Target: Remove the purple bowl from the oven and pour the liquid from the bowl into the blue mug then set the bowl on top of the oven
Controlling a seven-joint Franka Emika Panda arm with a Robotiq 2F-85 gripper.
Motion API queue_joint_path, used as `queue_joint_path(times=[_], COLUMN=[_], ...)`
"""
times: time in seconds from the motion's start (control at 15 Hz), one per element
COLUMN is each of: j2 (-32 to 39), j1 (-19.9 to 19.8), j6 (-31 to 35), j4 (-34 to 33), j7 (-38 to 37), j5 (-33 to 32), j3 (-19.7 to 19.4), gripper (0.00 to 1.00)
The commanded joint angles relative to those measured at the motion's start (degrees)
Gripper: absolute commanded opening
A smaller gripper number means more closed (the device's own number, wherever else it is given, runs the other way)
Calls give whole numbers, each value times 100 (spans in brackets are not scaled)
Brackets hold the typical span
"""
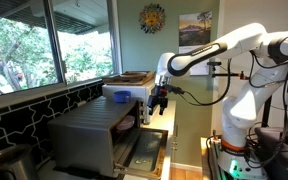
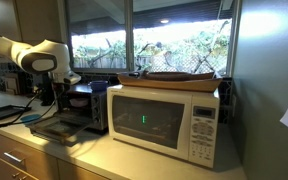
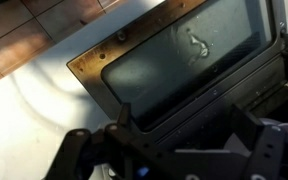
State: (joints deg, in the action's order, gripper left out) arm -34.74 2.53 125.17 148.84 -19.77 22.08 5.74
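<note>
The oven [image 1: 89, 130] stands on the bench [image 2: 96, 150] just beside a white microwave [image 2: 154, 120], its door [image 3: 174, 60] dropped open. The claw [image 1: 160, 100] hangs above that door, spread wide and holding nothing.

oven [image 1: 89, 135]: 1 | microwave [image 2: 164, 98]: 1 | robot arm [image 1: 224, 45]: 1 | wooden tray [image 2: 179, 80]: 1
</note>
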Motion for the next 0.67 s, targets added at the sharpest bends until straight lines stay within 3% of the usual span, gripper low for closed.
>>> queue_joint_path(times=[0.0,0.33,0.6], j2=[111,177,261], j1=[78,495,896], j6=[835,2300,3102], j4=[242,654,912], j7=[-473,-405,-105], j5=[649,1981,3069], j3=[55,30,-13], gripper=[100,100,100])
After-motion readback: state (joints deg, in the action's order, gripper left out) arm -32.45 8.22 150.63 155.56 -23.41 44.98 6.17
